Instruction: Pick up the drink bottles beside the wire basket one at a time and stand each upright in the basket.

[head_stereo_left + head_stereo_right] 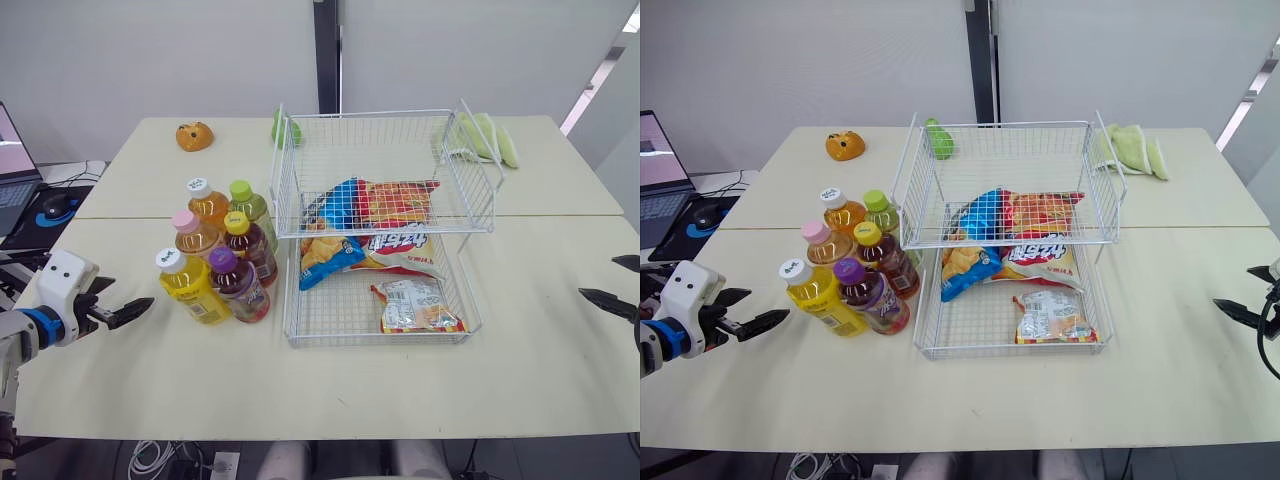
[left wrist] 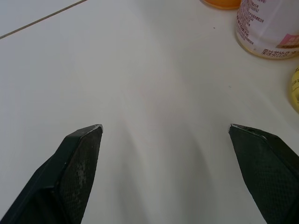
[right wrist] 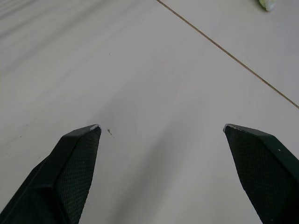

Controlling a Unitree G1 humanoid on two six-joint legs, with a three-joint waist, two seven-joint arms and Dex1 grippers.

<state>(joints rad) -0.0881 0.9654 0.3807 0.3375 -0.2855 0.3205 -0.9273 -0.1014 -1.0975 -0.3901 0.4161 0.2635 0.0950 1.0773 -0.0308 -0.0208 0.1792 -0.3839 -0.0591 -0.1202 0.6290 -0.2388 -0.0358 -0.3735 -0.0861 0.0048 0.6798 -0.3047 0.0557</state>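
As no bottle is in the basket yet, I judge that I am at the approach to the 1st one. My left gripper (image 1: 130, 300) hangs low over the table (image 1: 120, 380) with its jaws wide apart and nothing between them. My right gripper (image 1: 600, 280) is on the far side of the wire basket (image 1: 290, 330), also spread and empty, so the left should do this.

The 6 bottles stand upright in a tight group just beside the basket's left wall, and they seem to touch each other. The yellow bottle (image 1: 190, 290) with the white cap is nearest to me. I would take it 1st, with the jaws around its body below the cap, and lift it straight up so the purple-capped bottle (image 1: 238, 285) beside it does not fall.

The basket has 2 levels, and snack bags (image 1: 415, 305) lie only in the lower one. The front left of the lower level looks free, and I think that is the best place for it.

The bottles are small, of clear plastic, with yellow, orange and dark drinks and coloured caps.
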